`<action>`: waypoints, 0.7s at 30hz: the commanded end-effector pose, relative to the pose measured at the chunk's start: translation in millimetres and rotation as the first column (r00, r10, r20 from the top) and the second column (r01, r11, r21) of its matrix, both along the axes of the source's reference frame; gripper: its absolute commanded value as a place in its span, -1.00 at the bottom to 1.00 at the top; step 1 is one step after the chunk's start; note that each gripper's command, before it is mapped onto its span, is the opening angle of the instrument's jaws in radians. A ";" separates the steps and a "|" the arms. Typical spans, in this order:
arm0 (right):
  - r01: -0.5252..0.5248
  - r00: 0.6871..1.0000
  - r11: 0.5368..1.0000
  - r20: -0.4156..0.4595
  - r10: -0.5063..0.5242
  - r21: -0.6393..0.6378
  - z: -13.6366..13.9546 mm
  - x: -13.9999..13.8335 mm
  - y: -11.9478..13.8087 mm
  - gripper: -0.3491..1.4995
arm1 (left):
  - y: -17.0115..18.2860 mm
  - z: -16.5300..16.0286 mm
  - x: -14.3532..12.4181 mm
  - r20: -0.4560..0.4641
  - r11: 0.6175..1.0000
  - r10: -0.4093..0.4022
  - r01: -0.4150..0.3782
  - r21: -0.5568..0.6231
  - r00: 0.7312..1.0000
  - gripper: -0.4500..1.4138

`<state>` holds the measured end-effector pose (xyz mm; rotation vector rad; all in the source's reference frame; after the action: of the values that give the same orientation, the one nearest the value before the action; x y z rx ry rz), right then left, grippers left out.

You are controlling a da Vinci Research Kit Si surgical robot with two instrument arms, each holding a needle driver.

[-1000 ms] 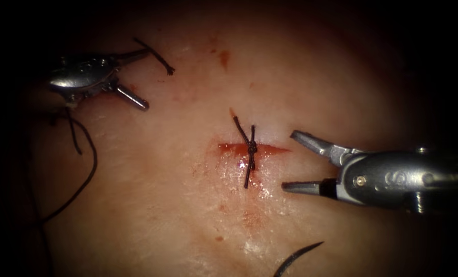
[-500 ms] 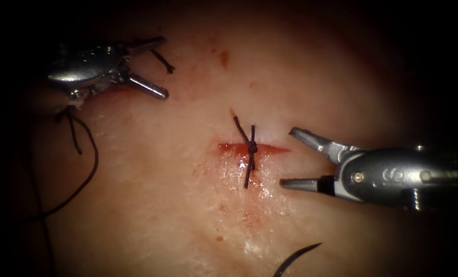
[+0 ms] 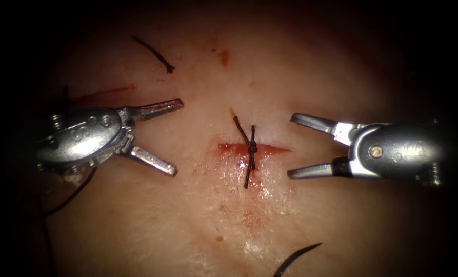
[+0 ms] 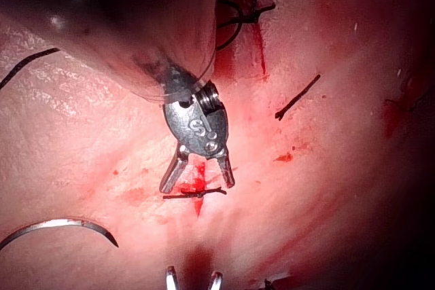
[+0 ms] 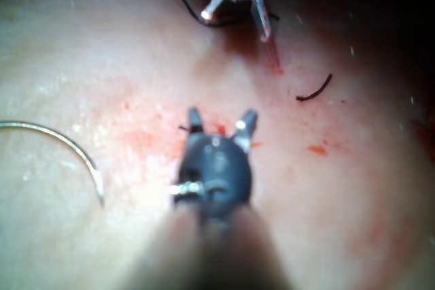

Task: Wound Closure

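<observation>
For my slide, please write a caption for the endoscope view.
Both tools, left and right, open and empty beside the knotted cut.

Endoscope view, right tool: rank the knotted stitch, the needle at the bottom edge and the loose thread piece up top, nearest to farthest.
From the right tool, jaws open and empty, right of the cut:
1. Knotted stitch, on the cut, just to the tool's left.
2. Needle, lying free on the tissue at the bottom edge, held by neither tool.
3. Loose thread piece, upper left, beyond the cut.
</observation>
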<state>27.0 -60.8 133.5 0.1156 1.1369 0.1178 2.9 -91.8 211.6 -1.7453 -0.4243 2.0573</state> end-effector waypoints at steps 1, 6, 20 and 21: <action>0.007 1.000 1.000 0.000 -0.007 0.010 0.2 0.3 -0.7 0.31 | -0.7 0.6 -1.1 -0.020 1.000 0.010 -0.010 -0.013 1.000 0.42; 0.022 1.000 0.999 -0.003 -0.022 0.029 -0.3 -1.5 -1.5 0.31 | -1.2 0.4 -2.1 -0.076 0.995 0.004 -0.011 -0.095 0.997 0.35; -0.052 0.998 0.999 0.030 0.052 0.017 -2.2 -3.6 -1.4 0.42 | -4.3 2.4 -1.5 -0.124 0.991 0.015 -0.031 -0.130 0.992 0.26; -0.050 0.998 0.999 0.033 0.050 0.017 -2.3 -3.5 -1.5 0.42 | -4.2 2.4 -1.5 -0.126 0.991 0.018 -0.034 -0.129 0.992 0.26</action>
<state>22.8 -61.9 130.7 0.0989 1.1052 0.1756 2.0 -95.5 213.5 -1.6780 -0.2797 2.2461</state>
